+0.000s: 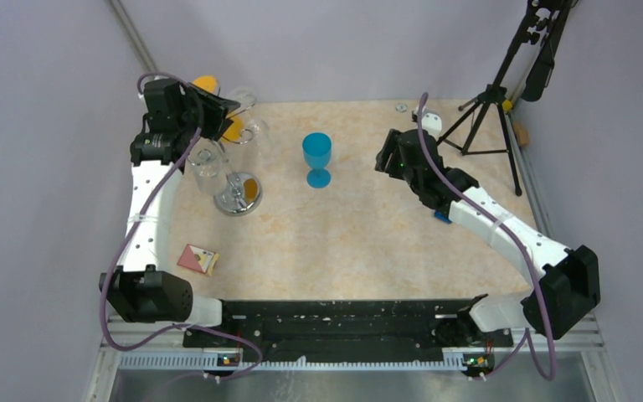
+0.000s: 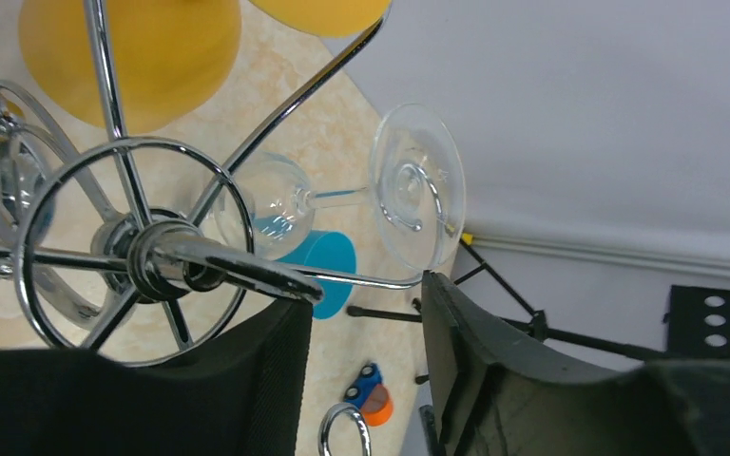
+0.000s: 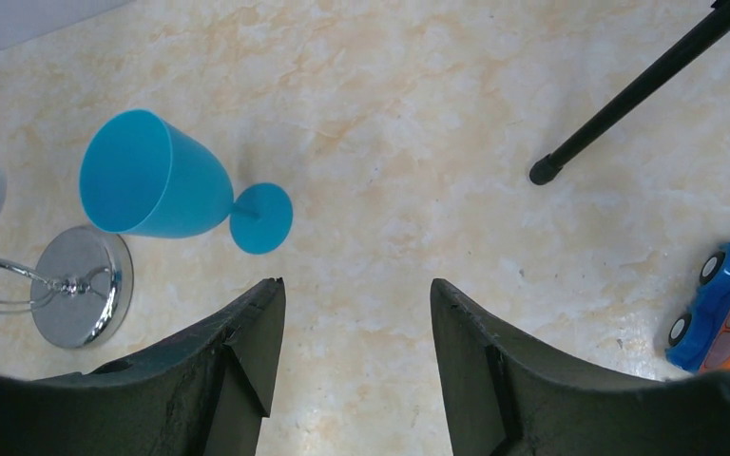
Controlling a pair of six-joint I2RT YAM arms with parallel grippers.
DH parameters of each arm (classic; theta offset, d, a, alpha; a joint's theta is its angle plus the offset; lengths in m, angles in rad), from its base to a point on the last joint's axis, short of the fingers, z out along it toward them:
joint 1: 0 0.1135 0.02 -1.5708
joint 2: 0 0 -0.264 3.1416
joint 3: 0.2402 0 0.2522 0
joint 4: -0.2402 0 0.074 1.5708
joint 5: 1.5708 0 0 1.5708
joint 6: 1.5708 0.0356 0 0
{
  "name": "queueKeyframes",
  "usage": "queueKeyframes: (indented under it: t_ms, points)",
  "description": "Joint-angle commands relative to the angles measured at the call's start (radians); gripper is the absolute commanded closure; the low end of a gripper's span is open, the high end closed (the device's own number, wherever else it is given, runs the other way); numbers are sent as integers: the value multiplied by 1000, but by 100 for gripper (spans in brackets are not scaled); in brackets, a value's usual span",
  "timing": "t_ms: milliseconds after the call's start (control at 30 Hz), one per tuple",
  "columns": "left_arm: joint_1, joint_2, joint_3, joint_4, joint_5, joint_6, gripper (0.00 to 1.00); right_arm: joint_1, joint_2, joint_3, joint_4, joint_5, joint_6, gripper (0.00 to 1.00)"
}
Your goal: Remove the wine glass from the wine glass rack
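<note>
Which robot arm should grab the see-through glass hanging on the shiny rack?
Left. The left end effector is open, right at the wine glass rack, with the clear wine glass hanging just ahead of it. The right end effector is across the table, by the blue goblet.

The wine glass rack is mirror-bright chrome wire. The wine glass is clear, glossy glass. The blue goblet looks matt plastic; the desk smooth, marble-patterned. The left claw's fingers are matt black, grainy.
</note>
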Motion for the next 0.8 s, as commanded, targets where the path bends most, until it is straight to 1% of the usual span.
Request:
queueKeyframes:
  t_ms: [0, 133, 200, 500, 633, 700, 767]
  points:
    - [-1, -35, -14, 147, -52, -83, 54, -18, -51, -13, 40, 31, 6, 41]
    - [-1, -34, -15, 170, -66, -90, 64, -22, -46, -13, 41, 30, 8, 41]
    - [-2, -35, -12, 174, -64, -97, 67, -23, -42, -13, 41, 31, 8, 41]
    - [-9, -24, -32, 182, -96, -115, 67, -35, -38, -15, 38, 35, 18, 41]
    - [-32, -19, -30, 180, -167, -117, 64, -38, -34, -16, 36, 35, 21, 42]
    - [-63, -13, -29, 177, -202, -116, 63, -40, -35, -16, 34, 34, 22, 42]
    - [-75, -4, -21, 164, -216, -116, 63, -43, -35, -17, 33, 35, 22, 42]
